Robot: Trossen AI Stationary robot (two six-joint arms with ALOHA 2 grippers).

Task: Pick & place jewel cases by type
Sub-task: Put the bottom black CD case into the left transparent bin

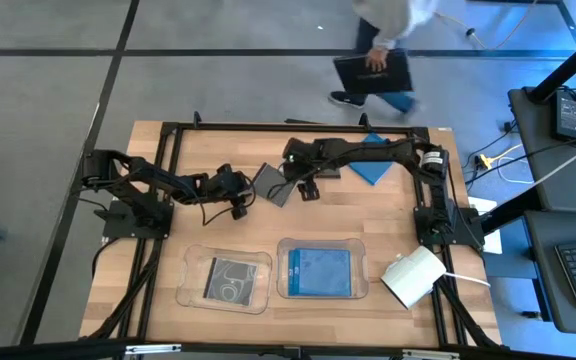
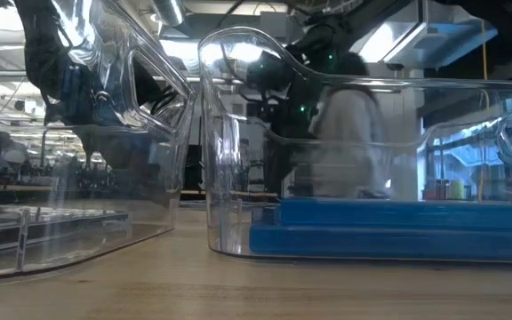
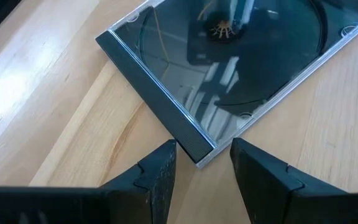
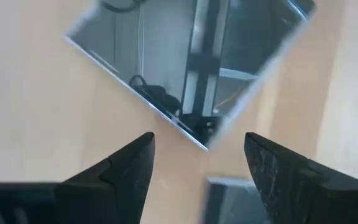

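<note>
A dark jewel case [image 1: 273, 183] lies flat on the wooden table at mid-far, turned like a diamond. My left gripper [image 1: 240, 196] is open just to its left; in the left wrist view its fingers [image 3: 166, 171] stand on either side of the case's near corner [image 3: 201, 155], a little apart from it. My right gripper [image 1: 308, 188] is open just right of the same case, above the table, and the case's corner [image 4: 207, 143] points between its fingers. A blue jewel case [image 1: 373, 168] lies far right. The left tray holds a dark case [image 1: 230, 278] and the right tray a blue one [image 1: 320, 271].
Two clear shallow trays [image 1: 190, 290] [image 1: 360, 290] stand side by side near the front edge and fill the low view [image 2: 212, 133]. A white box [image 1: 413, 276] lies at the near right. A person [image 1: 383, 40] walks beyond the far edge.
</note>
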